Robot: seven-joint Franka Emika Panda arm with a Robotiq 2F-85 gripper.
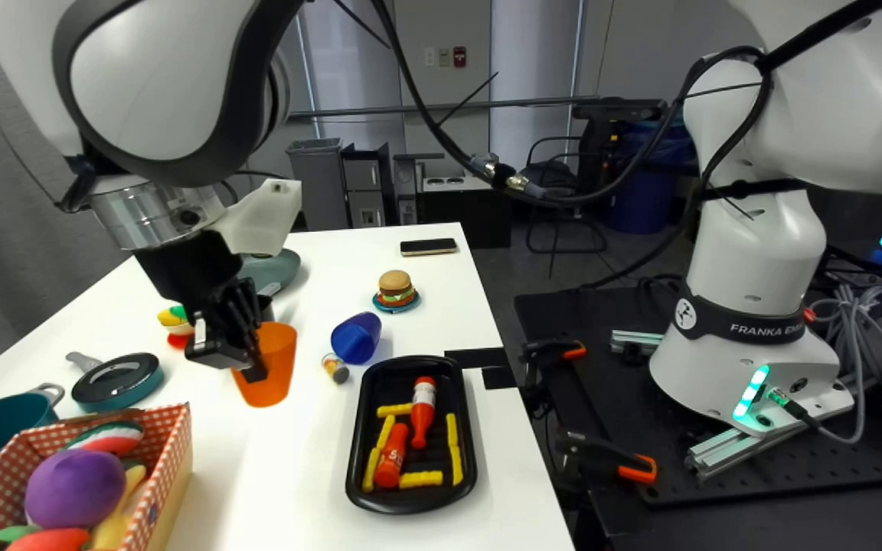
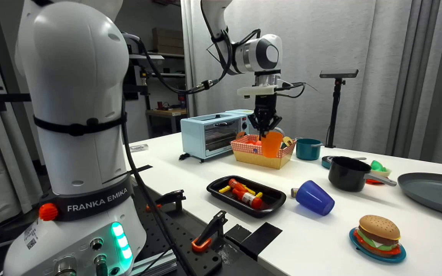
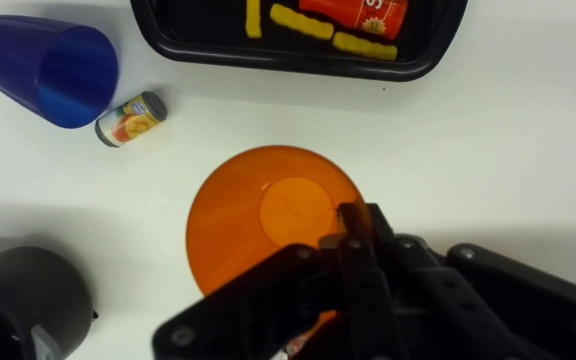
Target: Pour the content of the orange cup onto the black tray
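Observation:
The orange cup [image 1: 279,361] hangs above the white table, mouth up and slightly tilted. My gripper [image 3: 367,212] is shut on its wall, with one finger inside the rim and one outside. Looking down into the orange cup [image 3: 235,210] in the wrist view, I see its bare bottom and no loose content; the fingers hide part of the inside. The black tray [image 1: 410,501] lies flat on the table, apart from the cup. In it are two red bottles [image 2: 249,199] and several yellow sticks [image 3: 302,22]. Both exterior views show the cup off to the side of the tray.
A blue cup [image 1: 357,337] lies on its side beside a small can [image 3: 132,120]. Around them stand a black pot [image 2: 347,174], a toy burger [image 2: 378,234] and a grey plate [image 2: 436,191]. A checkered basket [image 1: 169,459] of toy fruit and a toaster oven [image 2: 209,134] are nearby.

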